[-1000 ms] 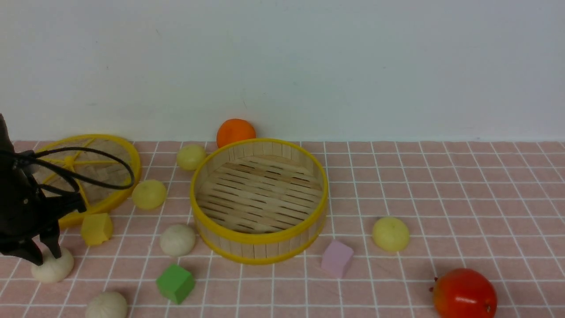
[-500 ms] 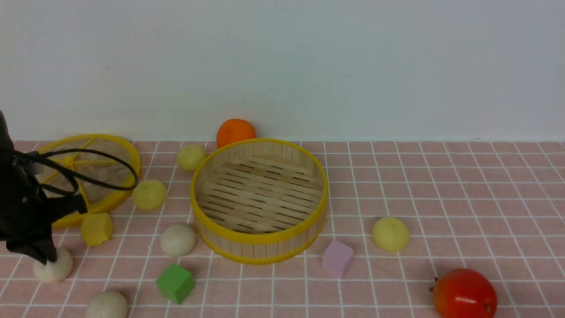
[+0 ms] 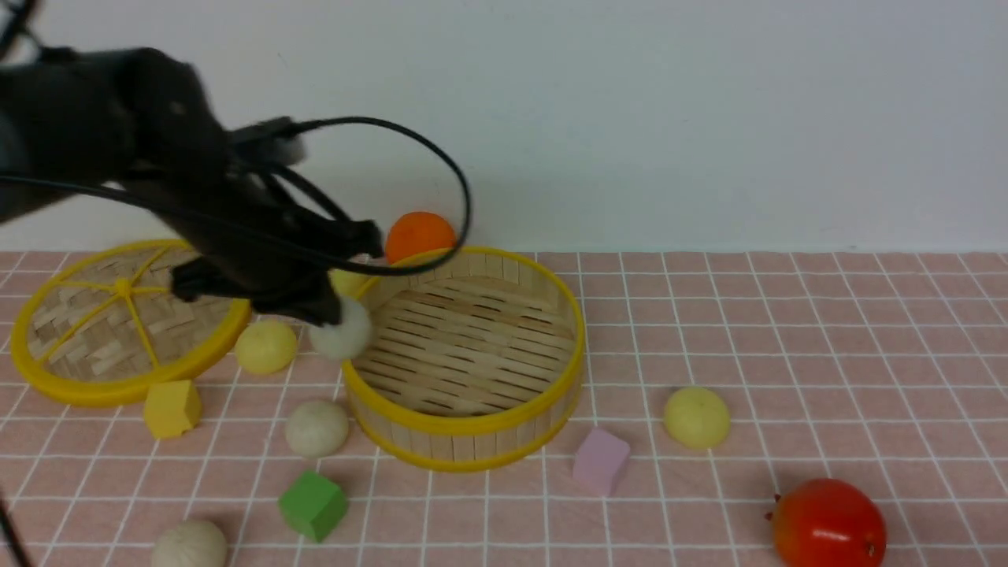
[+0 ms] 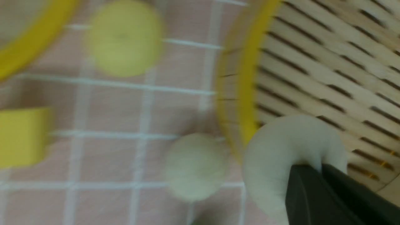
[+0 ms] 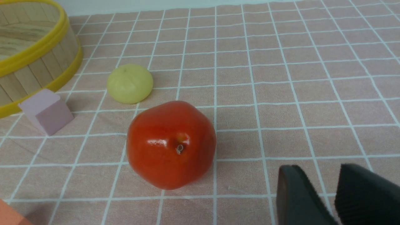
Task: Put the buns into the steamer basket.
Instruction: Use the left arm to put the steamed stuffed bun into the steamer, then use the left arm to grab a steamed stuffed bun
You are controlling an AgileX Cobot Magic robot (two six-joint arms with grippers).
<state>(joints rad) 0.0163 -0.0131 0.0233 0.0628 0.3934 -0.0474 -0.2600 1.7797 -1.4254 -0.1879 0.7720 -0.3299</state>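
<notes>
carrying an off-white dome-topped bun point(image 3: 344, 335), the left gripper point(image 3: 327, 313) has its black fingers point(image 4: 312, 193) pinched hard on it; the soft ball bulges around them in the left wrist view. held bun is clear of the desk point(image 3: 787, 331), which is covered in a pink cloth with a white grid, and hangs over the left rim of the round bamboo-slat steamer basket point(image 3: 465, 429) with yellow rims, mostly on the inner side by the left wrist view. basket stands at mid-desk. left arm shows blurred.

other buns, all on the desk outside the basket: second off-white bun point(image 3: 316, 428) just beside the basket's near-left wall; third off-white bun point(image 3: 190, 545) at the near edge, left part; pale yellow bun point(image 3: 267, 346) between basket and the flat woven yellow-rimmed lid point(image 3: 118, 391); another pale yellow bun point(image 3: 346, 279) at the basket's far-left side, largely hidden by the gripper; last pale yellow bun point(image 3: 697, 417) near the basket's right side, apart from it.

other items: bright orange round fruit point(image 3: 420, 234) at the far edge behind the basket; glossy red fruit point(image 3: 828, 524) at the near edge, right part; yellow block point(image 3: 172, 408) beside the lid's near rim; green cube point(image 3: 313, 504) near the second off-white bun; lilac block point(image 3: 602, 461) beside the basket's near-right wall.

right gripper point(image 5: 325, 182), seen in its wrist view only: fingers parted, nothing between them, above the cloth near the red fruit.
</notes>
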